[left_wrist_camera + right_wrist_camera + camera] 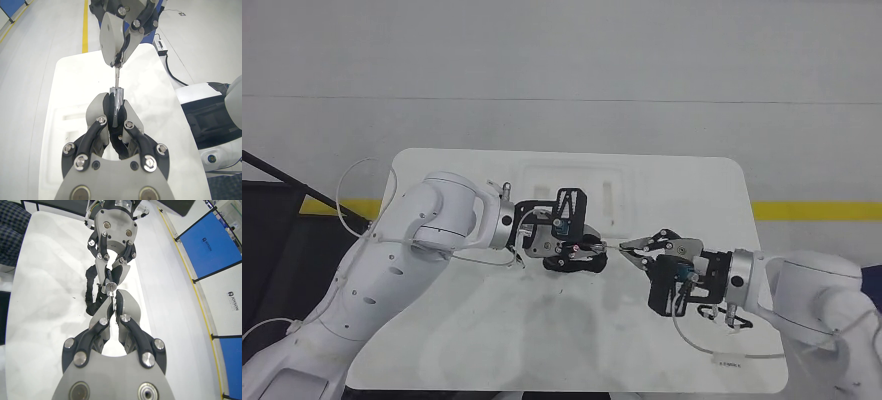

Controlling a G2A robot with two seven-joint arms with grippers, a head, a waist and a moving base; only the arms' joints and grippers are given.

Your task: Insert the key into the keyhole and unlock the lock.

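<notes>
My left gripper (pixel 115 98) is shut on the lock, a chrome cylinder (pixel 116 100) with a black cable (pixel 88 294) hanging from it. The cylinder's round face (pixel 111 286) points at my right gripper (pixel 113 298), which is shut on the head of a small metal key (pixel 117 75). The key's blade runs straight to the keyhole and its tip meets the cylinder's face; how deep it sits I cannot tell. In the top view the left gripper (pixel 587 247) and the right gripper (pixel 632 245) face each other above the table's middle, with the key (pixel 614 245) between them.
The white table (pixel 692 190) has a shallow moulded recess (pixel 572 180) at its far side. A small white box (pixel 160 47) with a cable lies on the floor beyond the table's edge. Blue panels (pixel 206 247) stand behind a yellow floor line.
</notes>
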